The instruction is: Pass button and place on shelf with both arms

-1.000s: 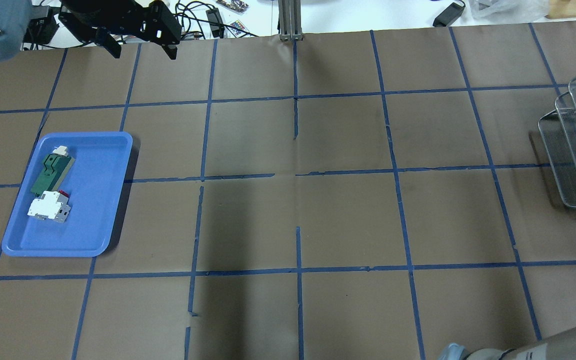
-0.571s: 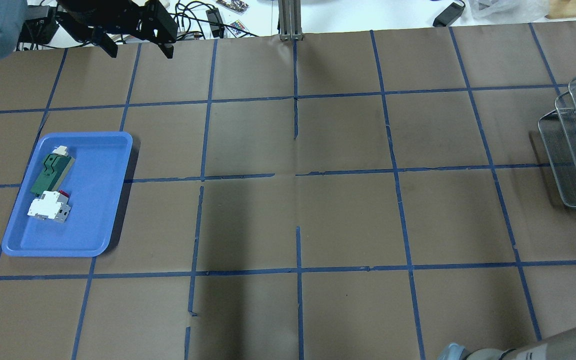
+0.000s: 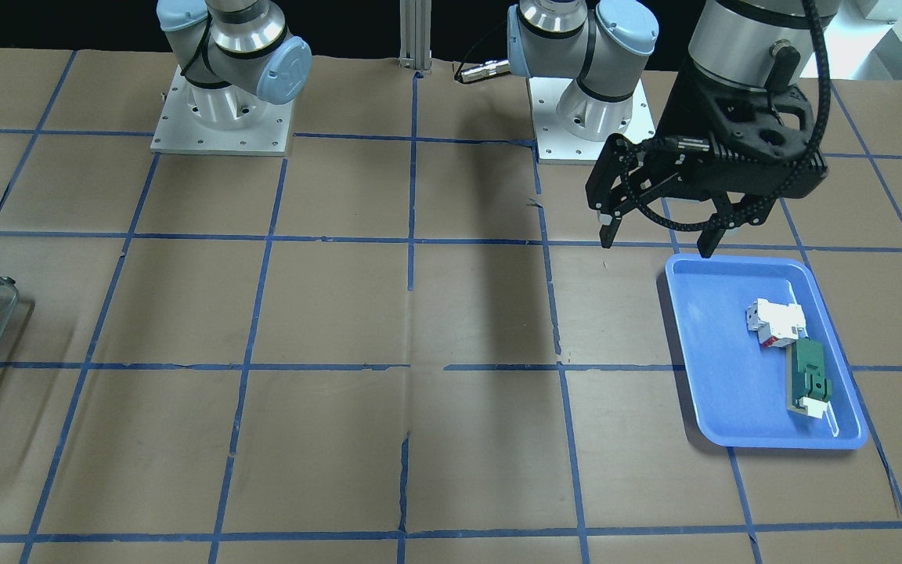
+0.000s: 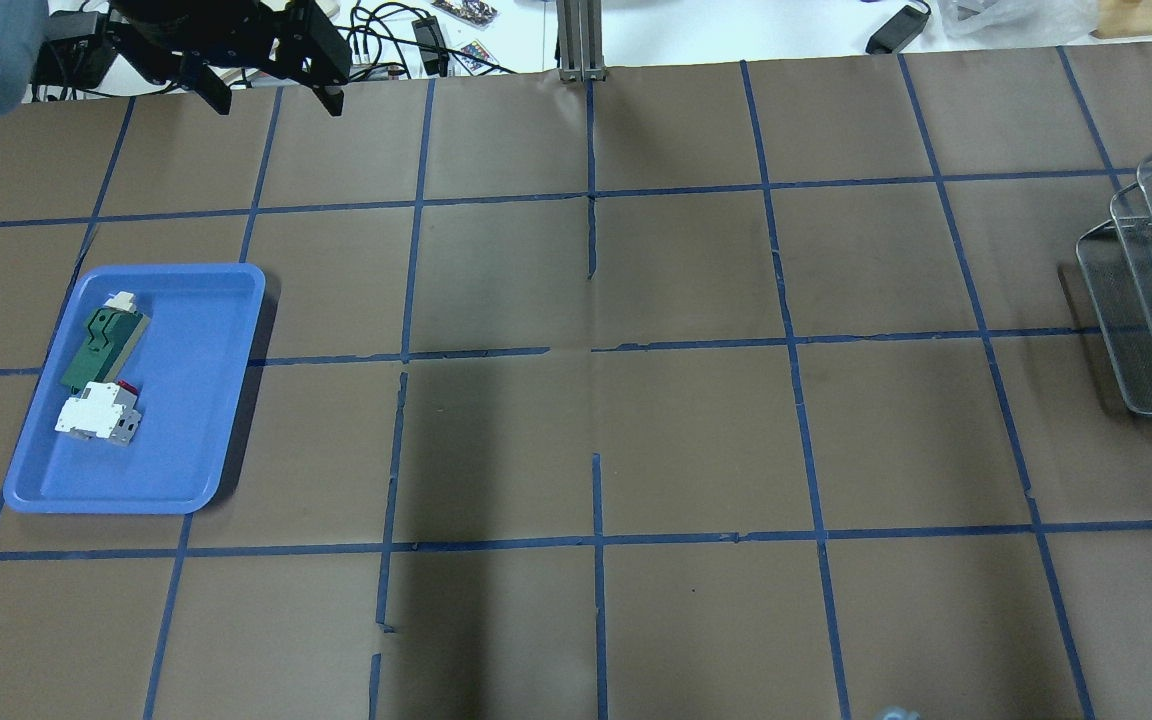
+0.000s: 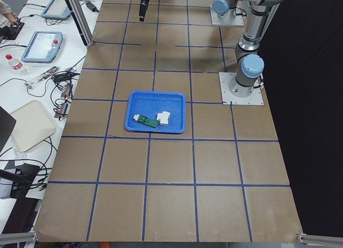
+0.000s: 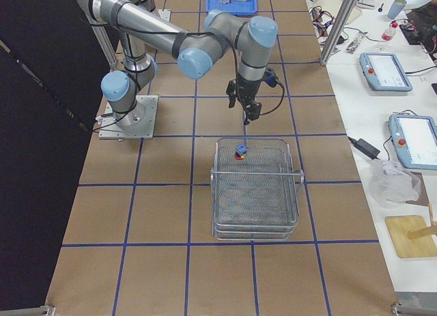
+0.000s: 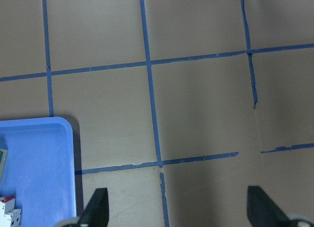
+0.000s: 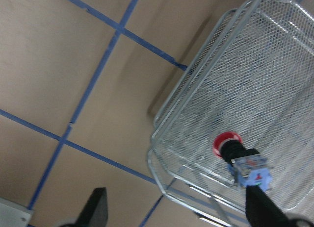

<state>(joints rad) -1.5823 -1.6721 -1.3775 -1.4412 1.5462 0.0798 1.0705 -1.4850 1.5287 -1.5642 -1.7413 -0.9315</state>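
Observation:
The button (image 6: 240,152), with its red cap and blue rear block, lies on the top tier of the grey wire-mesh shelf (image 6: 256,193). In the right wrist view the button (image 8: 235,153) lies on the shelf's mesh (image 8: 274,80). My right gripper (image 6: 246,115) hangs open and empty above the shelf's edge nearest the robot, apart from the button. My left gripper (image 3: 654,235) is open and empty, high over the table beside the blue tray's robot-side edge. It also shows in the overhead view (image 4: 276,103). The shelf shows at the overhead view's right edge (image 4: 1136,300).
A blue plastic tray (image 4: 186,450) on the robot's left holds a white boxy component (image 4: 96,412) and a green block (image 4: 104,345). The table is brown paper with a blue tape grid. Cables and tablets lie beyond the table's far edge.
My left gripper has shifted slightly toward the overhead view's top left, still open. The right arm's segment at the lower right edge has moved out of that view.

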